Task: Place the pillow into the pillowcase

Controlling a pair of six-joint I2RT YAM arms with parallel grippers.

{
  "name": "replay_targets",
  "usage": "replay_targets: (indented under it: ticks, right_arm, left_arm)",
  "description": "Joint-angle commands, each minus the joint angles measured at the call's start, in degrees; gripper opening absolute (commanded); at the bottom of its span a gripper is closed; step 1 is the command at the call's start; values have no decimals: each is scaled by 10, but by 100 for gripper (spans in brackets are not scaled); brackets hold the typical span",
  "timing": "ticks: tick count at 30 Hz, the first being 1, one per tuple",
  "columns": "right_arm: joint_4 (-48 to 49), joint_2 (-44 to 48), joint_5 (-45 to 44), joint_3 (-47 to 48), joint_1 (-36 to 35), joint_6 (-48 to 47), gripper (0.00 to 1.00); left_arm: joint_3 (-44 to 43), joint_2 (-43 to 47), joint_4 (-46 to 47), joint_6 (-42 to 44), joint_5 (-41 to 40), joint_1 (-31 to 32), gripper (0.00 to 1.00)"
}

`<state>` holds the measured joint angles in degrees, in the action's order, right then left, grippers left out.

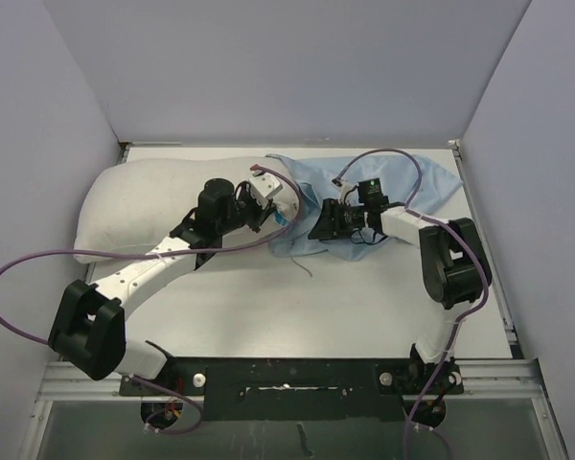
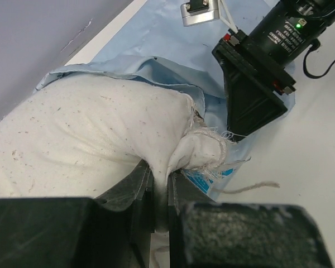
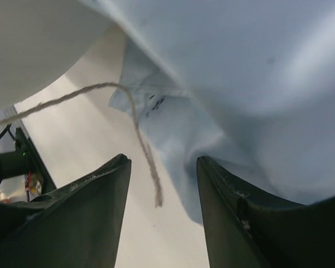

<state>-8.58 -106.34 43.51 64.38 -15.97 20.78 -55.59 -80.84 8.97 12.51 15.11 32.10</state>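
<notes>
From above: shows the pillow (image 1: 144,206) stretching away behind the left gripper (image 1: 280,215), one end reaching right up to its jaws. Puts the pillowcase (image 1: 402,187) crumpled on the table (image 1: 364,307) around and behind the right gripper (image 1: 316,228), its near edge between the two sets of jaws. Cannot tell from here how far the pillow end sits inside the pillowcase, nor how either pair of jaws stands.

From the left wrist: finds the left gripper (image 2: 161,192) clamped tight on a frayed corner of the pillow (image 2: 84,134), the cloth squeezed into the slit between the jaws. Shows a fold of the pillowcase (image 2: 173,39) lapping over the pillow's far edge beyond the jaws; covers only that edge and leaves the bulk bare. Places the right gripper (image 2: 251,100) ahead of the jaws and to their right, over the blue cloth, its tips hidden. Has a loose thread (image 2: 257,187) trailing over the table right of the jaws, and a small blue printed scrap (image 2: 212,178) beside the corner, too tangled to make out.

From the right wrist: shows the right gripper (image 3: 163,184) with jaws standing apart, gripping nothing. Has the thread (image 3: 139,128) dangling into the gap and the pillowcase (image 3: 240,84) bunched ahead of the jaws, close by the right-hand finger (image 3: 234,212); cannot tell whether it touches. Blurs a pale mass beyond the jaws at upper left, too soft to name.
</notes>
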Motion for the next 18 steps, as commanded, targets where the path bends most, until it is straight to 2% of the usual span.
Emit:
replay_targets:
  ticks: [1,5,13,16,18]
  right_arm:
    - [92,-21,-78,34,-1,60,52]
    - [95,-45,-121,53,0,69,52]
    - [137,-77,-127,90,-4,97,50]
    - [151,-86,-115,96,-6,111,44]
    - [151,-89,-117,98,-9,113,32]
  left_arm:
    - [-17,37,51,-13,23,-10,0]
    - [-28,37,52,-18,28,-16,0]
    - [-62,30,78,-69,57,-46,0]
    - [-80,26,87,-94,59,-55,0]
    - [-87,23,99,-113,57,-60,0]
